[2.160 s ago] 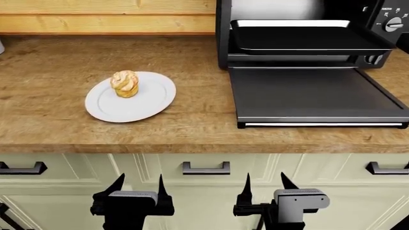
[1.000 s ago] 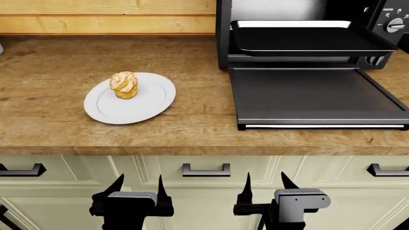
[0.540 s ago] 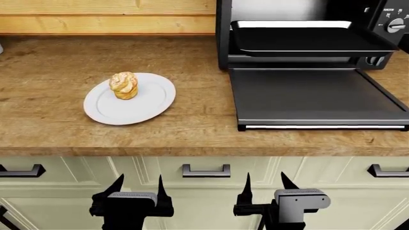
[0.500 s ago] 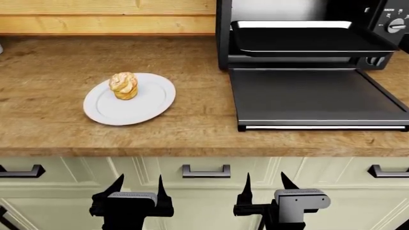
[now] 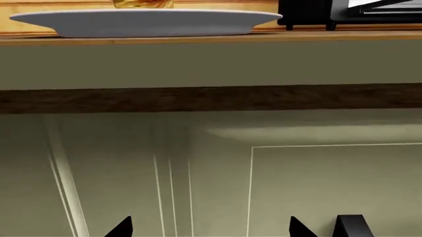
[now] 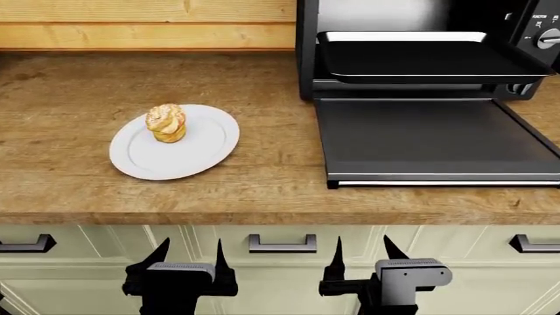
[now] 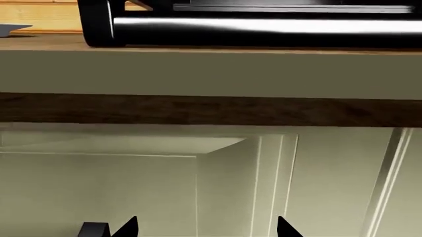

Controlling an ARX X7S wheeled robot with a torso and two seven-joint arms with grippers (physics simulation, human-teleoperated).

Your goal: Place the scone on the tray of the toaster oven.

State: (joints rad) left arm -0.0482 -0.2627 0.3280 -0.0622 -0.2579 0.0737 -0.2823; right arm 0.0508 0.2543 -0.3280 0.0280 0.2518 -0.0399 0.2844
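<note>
The scone (image 6: pixel 166 123), golden-tan with a swirled top, stands on a white plate (image 6: pixel 206 149) on the wooden counter; its base shows at the frame edge in the left wrist view (image 5: pixel 143 4). The toaster oven (image 6: pixel 306 39) stands at the back right, its door (image 6: pixel 433 141) folded down flat. The black tray (image 6: pixel 420 60) with a silvery rim sticks out of the cavity. My left gripper (image 6: pixel 187 252) and right gripper (image 6: pixel 362 250) are open and empty, below the counter edge in front of the cabinet drawers. Both also show in their wrist views, left gripper (image 5: pixel 209 228), right gripper (image 7: pixel 205 228).
The wooden counter (image 6: pixel 262 190) has a front edge above cream drawers with dark handles (image 6: pixel 282 244). A wooden backsplash (image 6: pixel 149 26) runs behind. Oven knobs (image 6: pixel 549 38) sit at the far right. The plate (image 5: pixel 145 22) and oven door edge (image 7: pixel 264 27) show above the counter lip in the wrist views.
The view has shifted: counter, plate and oven sit slightly lower in the head view and the plate a little further left. Both grippers hold the same place, open.
</note>
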